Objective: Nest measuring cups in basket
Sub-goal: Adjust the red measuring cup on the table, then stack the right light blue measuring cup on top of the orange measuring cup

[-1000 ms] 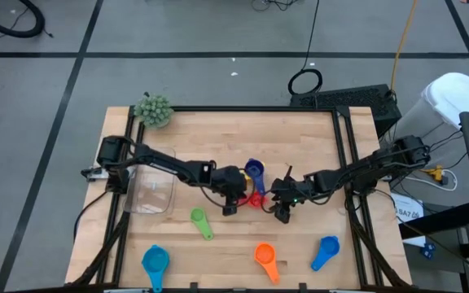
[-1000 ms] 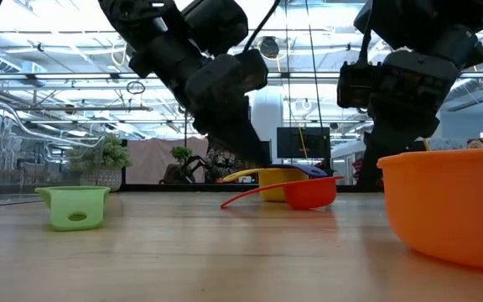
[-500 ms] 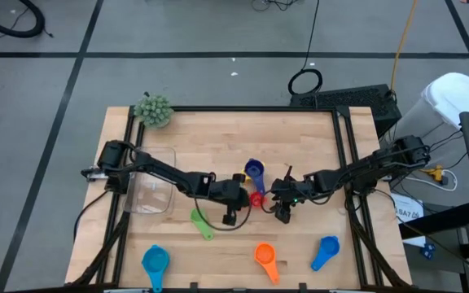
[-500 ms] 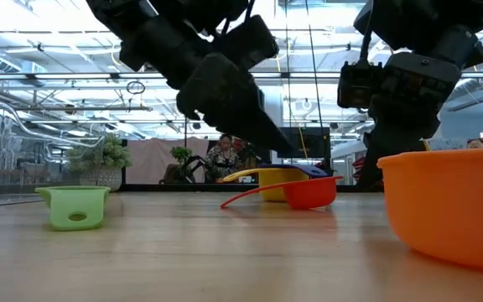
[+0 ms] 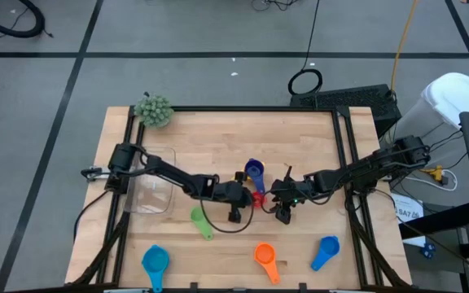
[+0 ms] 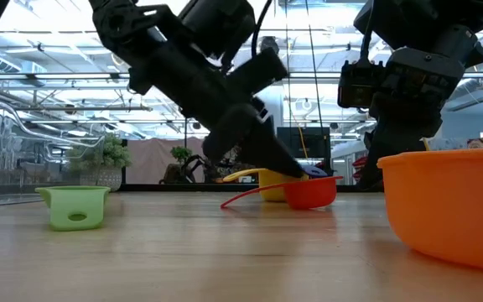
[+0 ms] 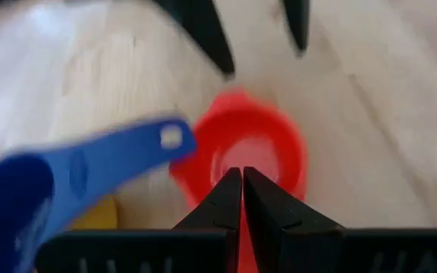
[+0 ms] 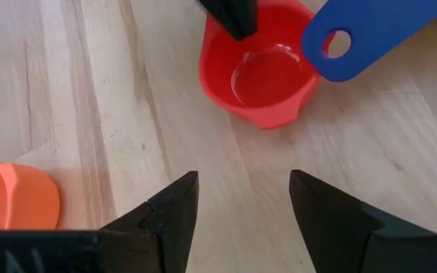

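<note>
Since a second ago the left gripper point(image 5: 236, 213) has swung down and to the right, settling beside the red cup point(image 5: 256, 198), while the right gripper point(image 5: 282, 213) has not shifted. In the left wrist view the left fingers are pressed together with nothing between them, their tips at the red cup's near rim; whether they touch it cannot be told. The right gripper stands with its fingers apart and empty, just on the other side of the same cup, which lies ahead of it in its wrist view. The red cup sits mid-table under the handle of the dark blue cup point(image 5: 254, 170), with a yellow cup point(image 6: 268, 182) just behind it in the low view. The green cup point(image 5: 201, 221), orange cup point(image 5: 265, 258) and two lighter blue cups point(image 5: 155, 264) point(image 5: 326, 251) lie scattered toward the front edge. The basket point(image 5: 151, 191) rests at the table's left side, well apart from the cluster, with no cup in it. The task looks to be at an early step: singling out the red cup. Next, the left fingers would likely need to part and take the rim or handle, without dragging the blue handle overhead.
</note>
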`<state>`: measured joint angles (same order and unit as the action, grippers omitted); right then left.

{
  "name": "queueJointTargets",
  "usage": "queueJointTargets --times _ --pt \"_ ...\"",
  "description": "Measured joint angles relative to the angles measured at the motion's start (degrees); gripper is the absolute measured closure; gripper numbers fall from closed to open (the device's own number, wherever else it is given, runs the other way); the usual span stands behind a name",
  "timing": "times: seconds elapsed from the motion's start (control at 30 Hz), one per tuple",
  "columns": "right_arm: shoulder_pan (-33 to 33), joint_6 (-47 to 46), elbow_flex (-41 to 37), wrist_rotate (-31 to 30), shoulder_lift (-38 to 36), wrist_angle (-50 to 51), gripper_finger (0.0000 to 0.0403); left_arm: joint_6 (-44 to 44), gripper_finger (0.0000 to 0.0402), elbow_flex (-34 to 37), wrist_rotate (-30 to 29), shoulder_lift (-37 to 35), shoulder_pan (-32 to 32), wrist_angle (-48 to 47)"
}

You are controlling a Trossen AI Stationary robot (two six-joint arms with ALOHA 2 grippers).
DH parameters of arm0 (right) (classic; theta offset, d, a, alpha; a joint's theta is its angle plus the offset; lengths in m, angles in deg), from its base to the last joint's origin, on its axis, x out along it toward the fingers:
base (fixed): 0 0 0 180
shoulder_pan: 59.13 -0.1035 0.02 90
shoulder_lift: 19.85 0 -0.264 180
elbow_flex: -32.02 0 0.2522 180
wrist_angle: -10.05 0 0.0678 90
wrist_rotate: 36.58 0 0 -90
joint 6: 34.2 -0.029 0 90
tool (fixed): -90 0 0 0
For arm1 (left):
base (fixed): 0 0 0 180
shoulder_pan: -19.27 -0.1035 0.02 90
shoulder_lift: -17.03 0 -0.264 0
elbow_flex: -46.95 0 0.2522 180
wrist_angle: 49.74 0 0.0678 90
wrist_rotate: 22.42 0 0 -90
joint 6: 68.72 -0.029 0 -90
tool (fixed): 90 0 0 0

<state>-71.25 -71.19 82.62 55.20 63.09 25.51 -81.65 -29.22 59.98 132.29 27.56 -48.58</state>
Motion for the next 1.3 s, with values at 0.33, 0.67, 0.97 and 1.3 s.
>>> queueJointTargets --times 0.33,0.67,0.97,1.3 --pt "0.0 0.2 0.0 0.0 0.0 0.1 0.0204 4.2 0.0380 -2.5 3.9 4.2 0.9 1.1" --pt "0.0 0.2 0.0 1.4 0.0 0.3 0.0204 3.8 0.0380 -8.6 7.9 4.2 4.5 -8.6" --pt "0.0 0.2 0.0 2.9 -2.4 1.8 0.0204 5.0 0.0380 -15.0 3.7 2.4 4.2 -17.2" --pt "-3.6 -5.3 0.0 4.4 -20.6 24.9 0.0204 2.6 0.0380 -19.9 0.6 -5.8 4.2 -24.2"
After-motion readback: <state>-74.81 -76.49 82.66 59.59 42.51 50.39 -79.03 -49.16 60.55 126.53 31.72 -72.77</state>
